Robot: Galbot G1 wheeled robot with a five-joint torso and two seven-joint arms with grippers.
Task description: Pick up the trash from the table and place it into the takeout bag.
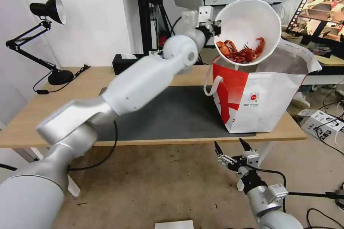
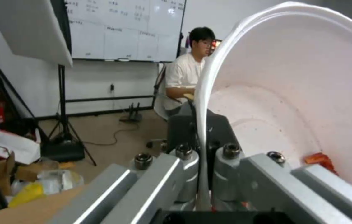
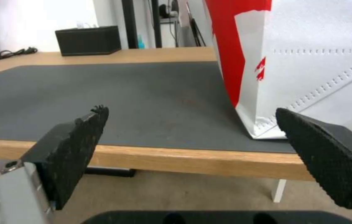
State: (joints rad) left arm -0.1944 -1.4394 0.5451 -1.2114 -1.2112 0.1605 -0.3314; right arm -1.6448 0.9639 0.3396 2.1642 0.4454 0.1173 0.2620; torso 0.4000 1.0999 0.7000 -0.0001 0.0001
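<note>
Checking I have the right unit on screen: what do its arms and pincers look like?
Glossy white and silver rounded arm shells. The right pincer has black, pointed, textured fingers on a silver metal mount, with black cables. The left pincer has a white and black wrist block.

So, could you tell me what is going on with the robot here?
The left gripper is clamped on the rim of the white bowl, holding it tilted over the open takeout bag, which stands at the table's right end. The red shells lie at the bowl's low edge, not yet in the bag. The right gripper waits open below the table's front edge.
</note>
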